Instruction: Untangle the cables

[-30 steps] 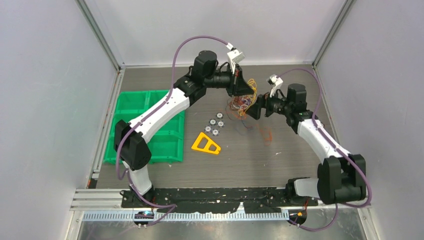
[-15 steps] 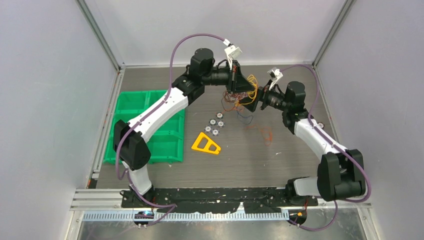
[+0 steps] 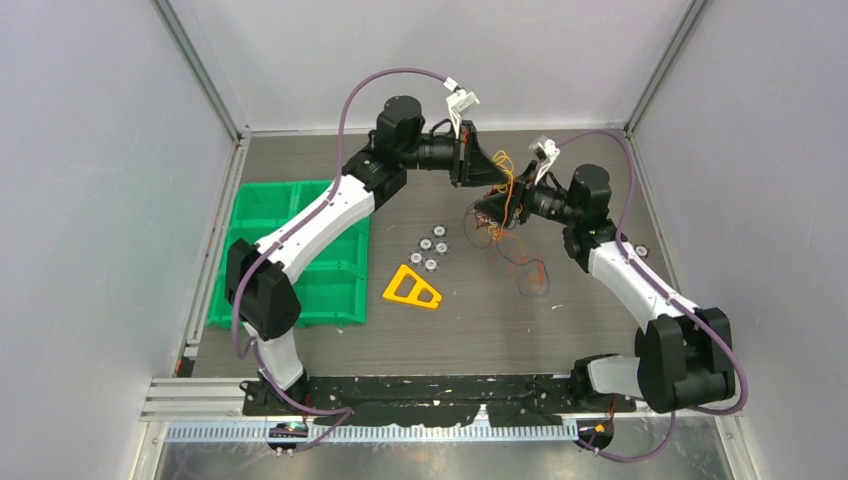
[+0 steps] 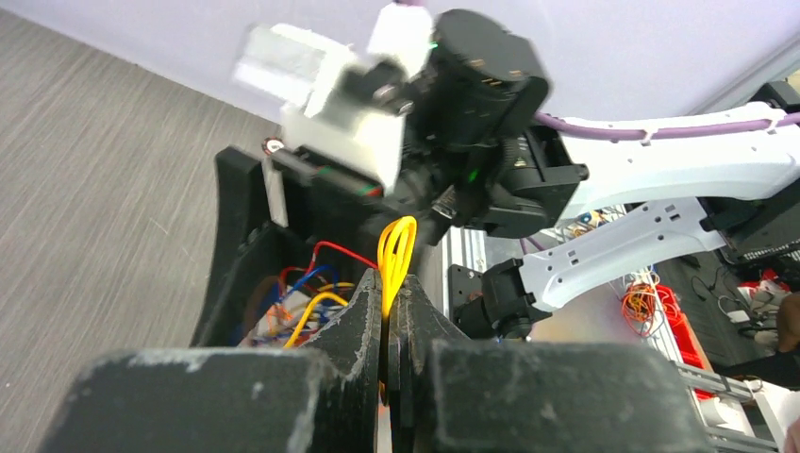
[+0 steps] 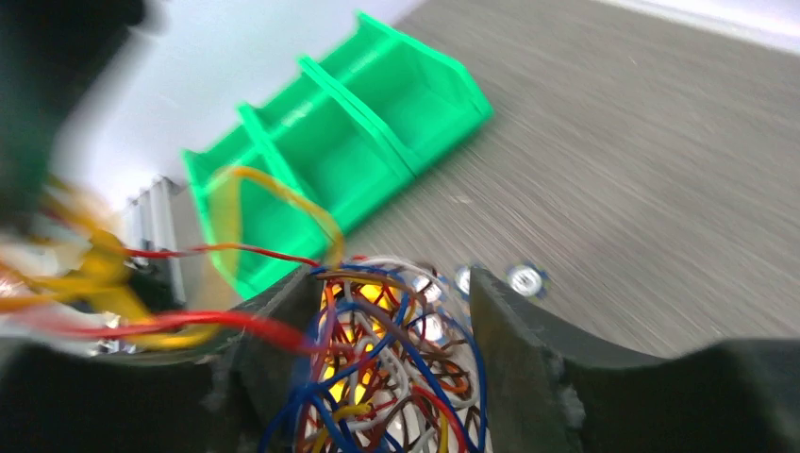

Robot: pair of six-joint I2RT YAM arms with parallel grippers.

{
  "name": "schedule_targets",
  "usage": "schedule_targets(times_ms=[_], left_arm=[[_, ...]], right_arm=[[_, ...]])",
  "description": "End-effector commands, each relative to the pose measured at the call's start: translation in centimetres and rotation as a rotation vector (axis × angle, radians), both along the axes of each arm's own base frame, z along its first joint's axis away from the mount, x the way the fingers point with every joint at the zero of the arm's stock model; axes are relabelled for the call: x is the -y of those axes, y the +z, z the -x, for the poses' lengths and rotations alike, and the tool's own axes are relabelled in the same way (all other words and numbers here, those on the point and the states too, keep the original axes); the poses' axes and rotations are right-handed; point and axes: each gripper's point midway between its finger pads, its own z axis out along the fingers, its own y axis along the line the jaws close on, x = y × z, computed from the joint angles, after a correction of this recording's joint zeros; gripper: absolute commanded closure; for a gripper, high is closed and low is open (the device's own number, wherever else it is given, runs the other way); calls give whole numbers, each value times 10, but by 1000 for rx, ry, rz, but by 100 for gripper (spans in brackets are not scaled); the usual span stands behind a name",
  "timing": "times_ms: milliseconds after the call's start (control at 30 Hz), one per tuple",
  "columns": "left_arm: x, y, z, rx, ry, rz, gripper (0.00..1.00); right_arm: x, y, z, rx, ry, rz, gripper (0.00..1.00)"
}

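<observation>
I am pinching a yellow loop (image 4: 396,247) of the cables (image 3: 500,195) in my left gripper (image 4: 387,283). Its jaws are fully together on the loop, over the far middle of the table (image 3: 480,330). My right gripper (image 5: 391,283) is straddling the main bunch (image 5: 391,377) with its jaws partly apart. I cannot tell whether its pads are bearing on the wires. A few loose strands (image 3: 528,272) are lying on the table near the right arm.

To do this step well, I am judging as follows:
1. The right jaws should be closing on the core of the bunch, clear of the yellow loop.
2. The two grippers should be drawing apart slowly, along the loop's own line.
3. Any knot that is tightening is asking for slack, not force.
</observation>
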Motion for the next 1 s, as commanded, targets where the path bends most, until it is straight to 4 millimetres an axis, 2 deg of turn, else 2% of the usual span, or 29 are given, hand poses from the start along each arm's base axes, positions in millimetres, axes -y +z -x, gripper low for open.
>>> schedule_targets(times_ms=[0, 33, 100, 167, 267, 433, 467, 533, 600, 633, 667, 733, 833, 967], left_arm=[[-7, 55, 18, 103, -43, 98, 100], [-9, 60, 21, 114, -44, 103, 100], [-15, 71, 24, 139, -38, 108, 100], [-25, 84, 20, 162, -1, 120, 100], [-40, 110, 9, 229, 64, 148, 100], [-68, 150, -9, 344, 190, 153, 100], [-73, 159, -13, 370, 217, 157, 100], [-81, 174, -17, 421, 252, 161, 100], [-87, 183, -20, 459, 285, 168, 100], [-90, 185, -24, 473, 311, 164, 100], [-92, 183, -29, 487, 340, 145, 100], [-94, 163, -44, 485, 384, 74, 100], [-90, 114, -62, 406, 401, -21, 100], [-98, 52, -97, 335, 520, -182, 98]], right_arm=[[20, -51, -27, 12, -136, 196, 47], [24, -59, -28, 16, -141, 227, 52], [32, -74, -27, -10, -154, 265, 74], [38, -83, -24, -20, -156, 298, 81], [51, -107, -19, -76, -158, 365, 82], [96, -154, -21, -240, -188, 453, 78], [108, -156, -24, -254, -213, 457, 78], [120, -159, -28, -262, -224, 471, 79], [126, -155, -32, -249, -226, 484, 82], [127, -154, -32, -252, -224, 489, 87], [129, -148, -35, -233, -226, 492, 91], [127, -133, -39, -215, -227, 469, 94], [124, -99, -47, -159, -236, 426, 95], [142, -59, -61, -113, -326, 388, 94]])
